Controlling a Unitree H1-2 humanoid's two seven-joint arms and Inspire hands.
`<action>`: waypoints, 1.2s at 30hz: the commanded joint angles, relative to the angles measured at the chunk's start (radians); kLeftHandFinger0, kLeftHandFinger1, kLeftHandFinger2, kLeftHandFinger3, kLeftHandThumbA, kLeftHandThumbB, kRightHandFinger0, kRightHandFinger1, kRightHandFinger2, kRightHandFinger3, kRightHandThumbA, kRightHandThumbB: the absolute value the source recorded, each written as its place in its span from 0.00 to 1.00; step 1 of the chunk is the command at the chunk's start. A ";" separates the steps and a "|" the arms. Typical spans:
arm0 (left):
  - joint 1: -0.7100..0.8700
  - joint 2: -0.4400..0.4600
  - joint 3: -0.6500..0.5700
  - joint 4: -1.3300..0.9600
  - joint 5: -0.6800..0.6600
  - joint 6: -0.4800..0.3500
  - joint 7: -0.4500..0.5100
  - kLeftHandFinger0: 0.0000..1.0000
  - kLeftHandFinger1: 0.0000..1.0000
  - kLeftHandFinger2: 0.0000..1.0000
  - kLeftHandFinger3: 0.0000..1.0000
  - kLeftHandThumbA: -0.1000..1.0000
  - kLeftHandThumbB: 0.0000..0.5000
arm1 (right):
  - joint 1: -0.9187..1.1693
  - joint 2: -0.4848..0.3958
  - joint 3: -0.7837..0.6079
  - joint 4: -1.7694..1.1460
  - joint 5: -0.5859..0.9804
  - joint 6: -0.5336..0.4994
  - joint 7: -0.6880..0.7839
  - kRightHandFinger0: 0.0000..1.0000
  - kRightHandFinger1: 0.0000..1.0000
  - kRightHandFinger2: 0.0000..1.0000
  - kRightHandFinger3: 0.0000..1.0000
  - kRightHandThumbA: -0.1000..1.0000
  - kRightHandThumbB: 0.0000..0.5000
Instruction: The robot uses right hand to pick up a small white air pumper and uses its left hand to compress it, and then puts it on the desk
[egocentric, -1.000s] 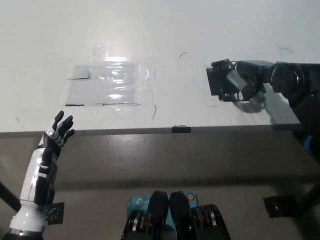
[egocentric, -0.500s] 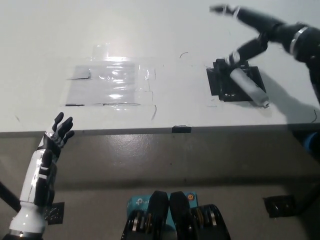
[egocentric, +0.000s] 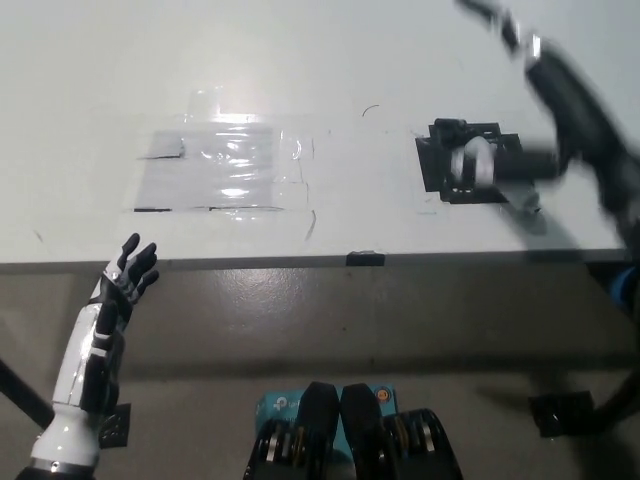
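The small white air pumper (egocentric: 468, 160) lies on a black mat (egocentric: 436, 158) at the right of the white table. A dark blurred streak covers its middle. My black right arm is smeared by motion and runs from the right edge up to the top of the picture. The right hand (egocentric: 500, 22) is at the top edge, well beyond the pumper and apart from it; blur hides its state. My white left hand (egocentric: 130, 272) rests open at the lower left, in front of the table's near edge, holding nothing.
A sheet of clear plastic film (egocentric: 220, 165) lies taped on the table (egocentric: 340, 60) left of centre. A small black clip (egocentric: 363, 259) sits on the table's front edge. Grey floor lies in front of the table.
The right arm has swung up and back from the mat, leaving the pumper lying there. The left hand has drifted slightly to the right.
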 joint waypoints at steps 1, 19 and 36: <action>-0.015 -0.001 -0.020 0.005 -0.016 -0.059 -0.026 1.00 1.00 1.00 1.00 1.00 0.44 | 0.251 0.141 -0.063 -0.192 0.207 -0.159 -0.186 1.00 1.00 1.00 1.00 1.00 0.47; 0.031 0.021 -0.024 0.053 -0.016 -0.054 -0.027 1.00 1.00 1.00 1.00 1.00 0.49 | 0.415 0.219 -0.007 0.180 0.162 -0.409 -0.265 1.00 1.00 1.00 1.00 1.00 0.47; 0.039 0.011 -0.006 0.078 -0.019 -0.068 -0.023 1.00 1.00 1.00 1.00 1.00 0.48 | 0.407 0.191 0.031 0.212 0.202 -0.386 -0.291 1.00 1.00 1.00 1.00 1.00 0.44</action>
